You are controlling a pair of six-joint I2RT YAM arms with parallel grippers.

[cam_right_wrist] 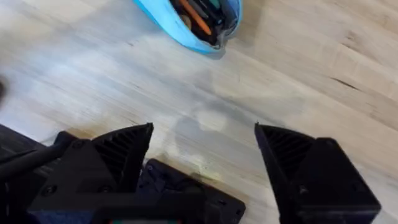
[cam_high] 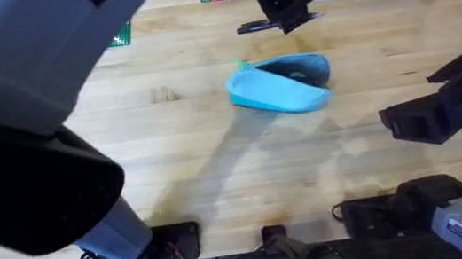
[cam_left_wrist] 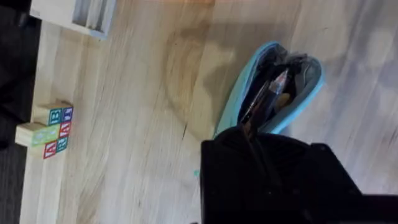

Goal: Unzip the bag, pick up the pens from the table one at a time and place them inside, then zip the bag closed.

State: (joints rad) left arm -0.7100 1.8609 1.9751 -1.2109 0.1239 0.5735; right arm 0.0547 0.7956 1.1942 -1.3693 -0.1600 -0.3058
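Currently the bag (cam_high: 281, 84) lies unzipped mid-table; a black pen (cam_high: 264, 25) lies near the far edge; right gripper (cam_right_wrist: 202, 146) is wide open, empty; left gripper is closed; grasp the pen at mid-length.

Left arm rises large and blurred close under the overhead camera, reaching far forward; its black two-finger left hand (cam_high: 286, 1) hangs beyond the light blue fabric pouch (cam_high: 284, 87). Black right hand (cam_right_wrist: 204, 158) hovers high above the table, well to the pouch's right, fingers (cam_right_wrist: 121, 152) spread wide apart.
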